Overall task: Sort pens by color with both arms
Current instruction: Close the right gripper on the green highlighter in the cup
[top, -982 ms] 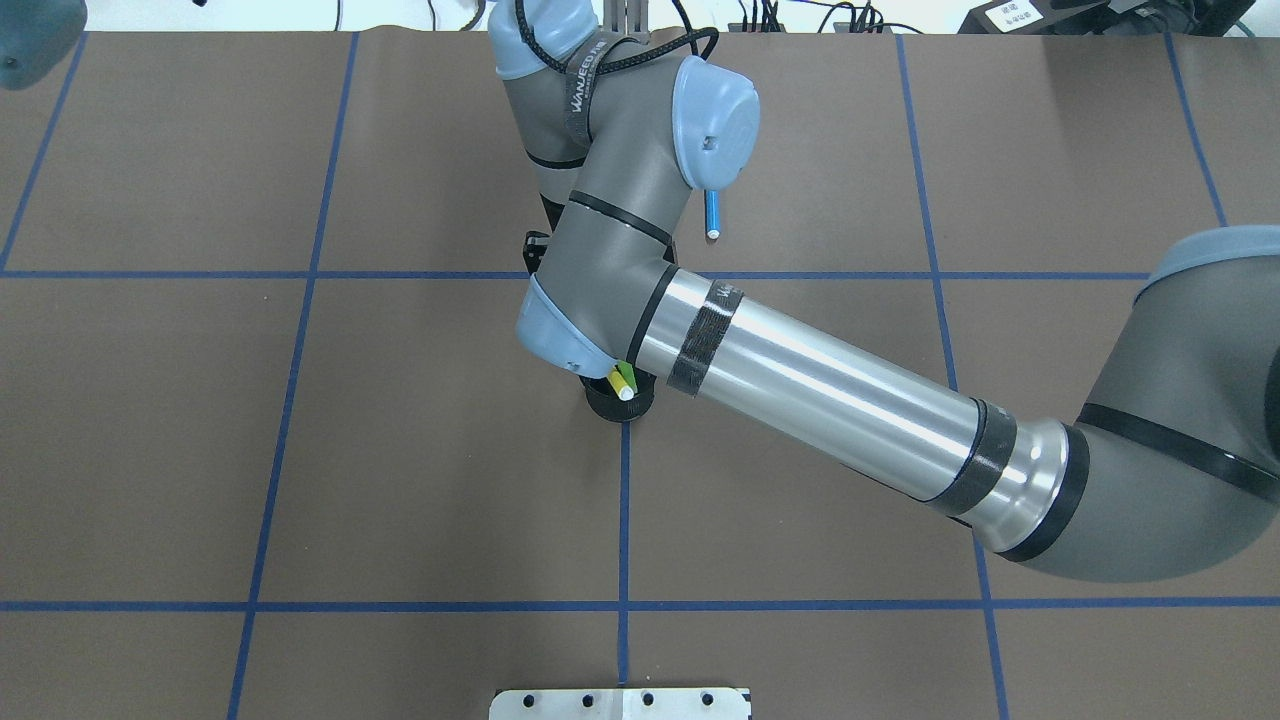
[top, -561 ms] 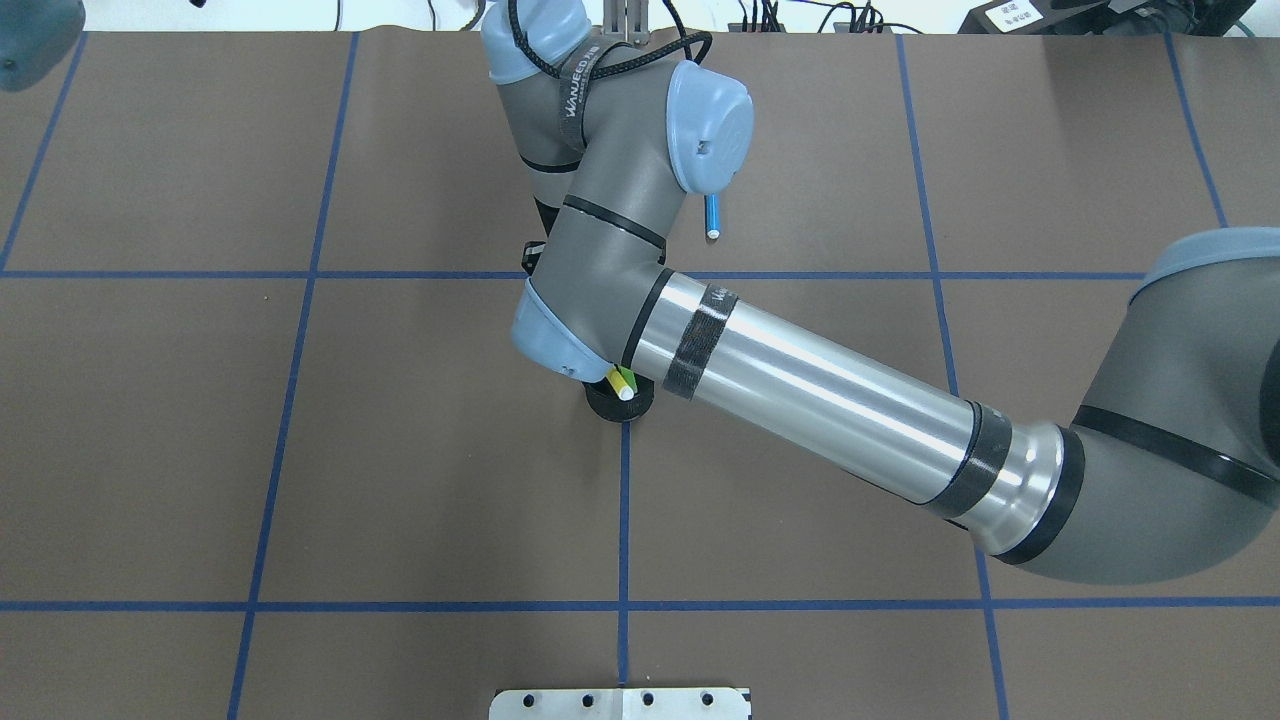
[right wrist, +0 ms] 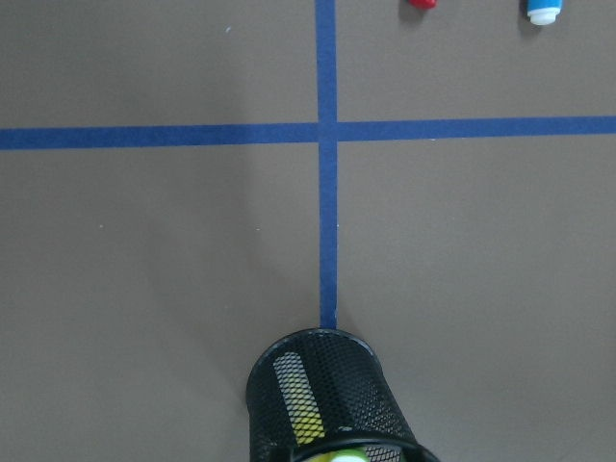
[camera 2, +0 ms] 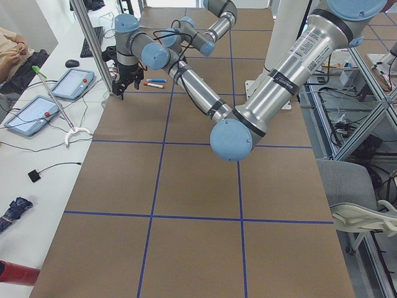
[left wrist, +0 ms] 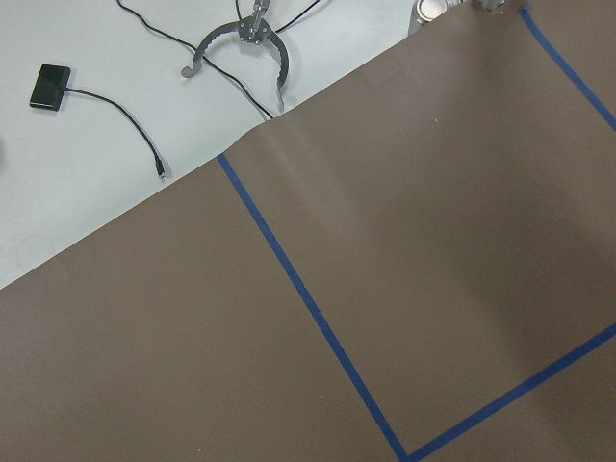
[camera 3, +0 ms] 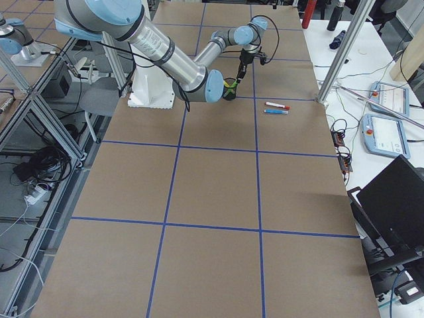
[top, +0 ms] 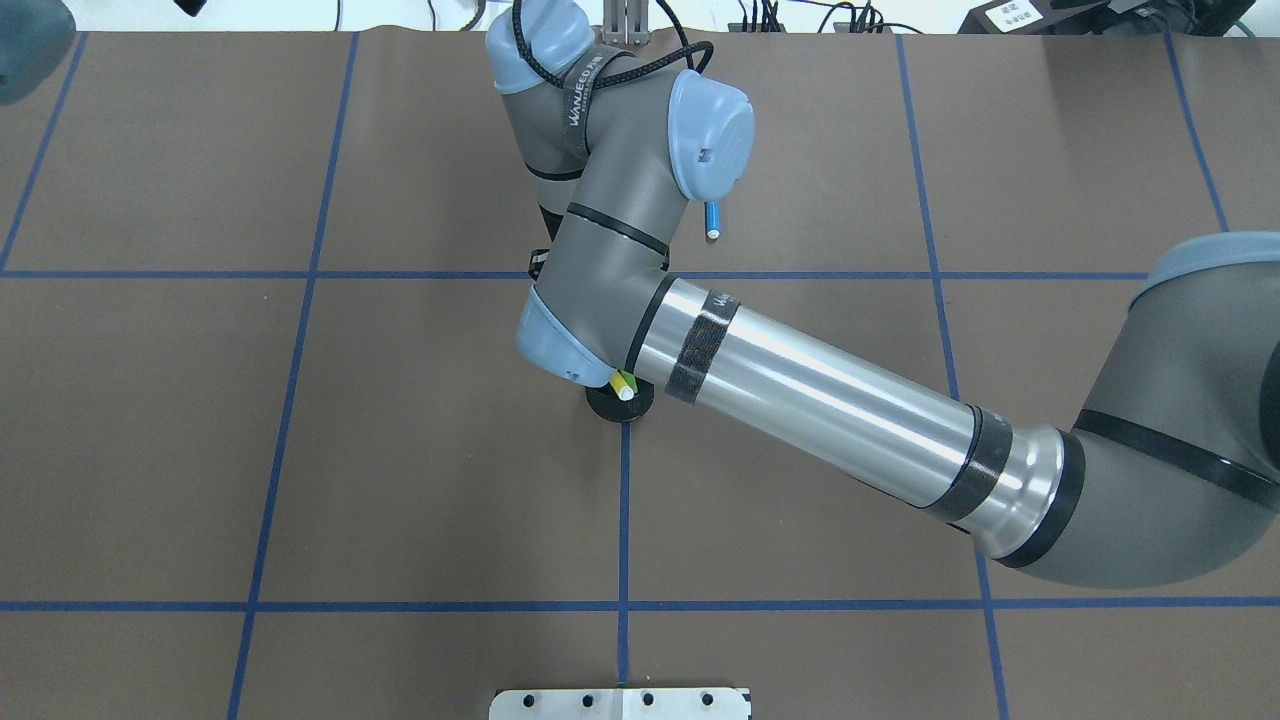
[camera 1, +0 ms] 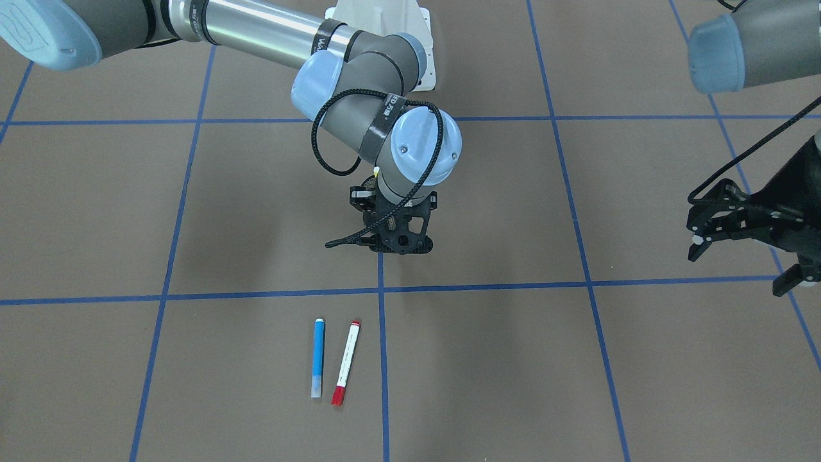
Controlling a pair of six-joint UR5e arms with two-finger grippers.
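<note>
Pens lying flat are counted: two, blue pen (camera 1: 317, 358) and white red-ended pen (camera 1: 346, 362), parallel, at seven o'clock of right gripper (camera 1: 401, 244), whose grip cannot be told; left gripper (camera 1: 744, 263) is spread apart.

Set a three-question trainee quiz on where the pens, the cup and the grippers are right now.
1. Which pens lie flat on the brown table cover? A) the slim blue marker pen and the white-barrelled pen with red ends; B) the yellow and green ones; C) all four.
2. True or false: the black mesh cup holds no pens.
3. Fill in: the ___ arm's black two-finger gripper hangs over the cup.
Key: 1 A. 2 False: a yellow and a green pen stand in it. 3 Right.
</note>
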